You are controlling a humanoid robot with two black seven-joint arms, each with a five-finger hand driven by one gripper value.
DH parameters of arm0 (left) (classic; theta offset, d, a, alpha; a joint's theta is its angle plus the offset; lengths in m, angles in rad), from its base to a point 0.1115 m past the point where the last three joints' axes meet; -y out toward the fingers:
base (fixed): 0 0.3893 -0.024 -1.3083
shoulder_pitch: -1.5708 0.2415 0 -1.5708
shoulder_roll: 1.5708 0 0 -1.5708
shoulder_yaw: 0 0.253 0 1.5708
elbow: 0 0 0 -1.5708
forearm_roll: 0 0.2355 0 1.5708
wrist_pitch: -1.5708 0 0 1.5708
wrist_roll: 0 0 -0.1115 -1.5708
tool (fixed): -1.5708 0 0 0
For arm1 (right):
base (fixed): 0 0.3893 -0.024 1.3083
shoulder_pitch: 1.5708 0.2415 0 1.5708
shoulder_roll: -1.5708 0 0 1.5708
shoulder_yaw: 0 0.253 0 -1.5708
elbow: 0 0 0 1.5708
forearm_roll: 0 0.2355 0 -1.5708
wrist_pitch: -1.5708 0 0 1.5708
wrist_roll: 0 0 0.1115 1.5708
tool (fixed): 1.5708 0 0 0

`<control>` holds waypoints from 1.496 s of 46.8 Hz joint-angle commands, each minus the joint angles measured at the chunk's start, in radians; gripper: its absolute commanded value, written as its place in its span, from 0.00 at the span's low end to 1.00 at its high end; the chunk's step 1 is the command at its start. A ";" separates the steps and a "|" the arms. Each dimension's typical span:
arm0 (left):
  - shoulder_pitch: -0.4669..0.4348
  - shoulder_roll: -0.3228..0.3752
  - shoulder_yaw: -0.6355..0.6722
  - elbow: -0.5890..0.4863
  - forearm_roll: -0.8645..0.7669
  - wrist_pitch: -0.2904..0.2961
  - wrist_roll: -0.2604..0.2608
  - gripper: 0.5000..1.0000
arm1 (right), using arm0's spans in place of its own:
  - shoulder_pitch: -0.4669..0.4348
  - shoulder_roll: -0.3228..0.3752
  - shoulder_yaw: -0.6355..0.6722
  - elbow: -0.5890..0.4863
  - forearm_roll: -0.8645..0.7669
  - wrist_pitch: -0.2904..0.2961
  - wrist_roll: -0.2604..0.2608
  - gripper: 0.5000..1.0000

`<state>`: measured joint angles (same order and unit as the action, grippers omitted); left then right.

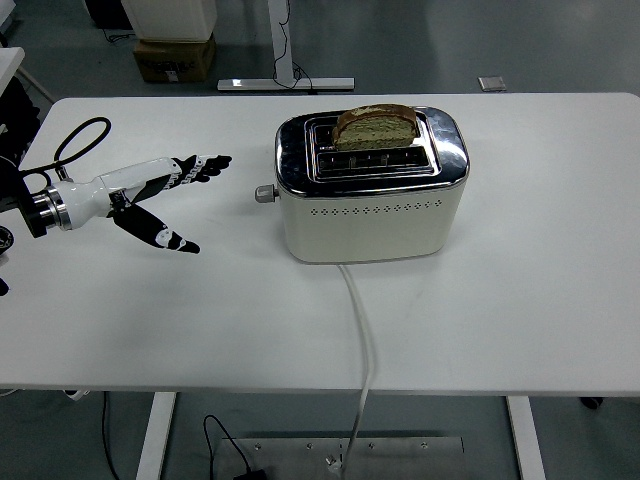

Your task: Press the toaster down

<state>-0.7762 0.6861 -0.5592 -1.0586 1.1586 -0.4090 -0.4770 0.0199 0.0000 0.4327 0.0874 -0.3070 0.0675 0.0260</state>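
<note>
A cream and chrome toaster (370, 185) stands in the middle of the white table (520, 300). A slice of brown bread (375, 125) sticks up from its far slot. The lever knob (264, 194) juts from the toaster's left end, in its raised position. My left hand (165, 195) is over the table to the left of the toaster, turned on edge, fingers spread and pointing toward the toaster, thumb hanging down. It holds nothing and is a short way from the knob. The right arm is out of view.
The toaster's white cord (362, 340) runs from its front over the table's near edge to the floor. A cardboard box (175, 58) and a desk leg (285, 80) stand on the floor beyond the table.
</note>
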 commanded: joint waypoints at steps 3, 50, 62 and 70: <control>-0.002 -0.003 0.010 0.002 0.013 0.010 0.000 1.00 | 0.000 0.000 0.001 0.000 0.000 0.000 0.000 1.00; -0.017 -0.051 0.062 0.003 0.030 0.036 0.000 1.00 | 0.000 0.000 0.000 0.000 -0.001 0.000 0.000 1.00; -0.018 -0.068 0.097 0.009 0.030 0.039 0.001 1.00 | 0.000 0.000 0.000 0.000 -0.001 0.000 0.000 1.00; -0.020 -0.080 0.099 0.014 0.030 0.039 0.001 1.00 | 0.000 0.000 0.000 0.000 0.000 0.000 0.000 1.00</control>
<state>-0.7957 0.6081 -0.4602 -1.0445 1.1889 -0.3693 -0.4755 0.0199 0.0000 0.4328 0.0874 -0.3071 0.0675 0.0260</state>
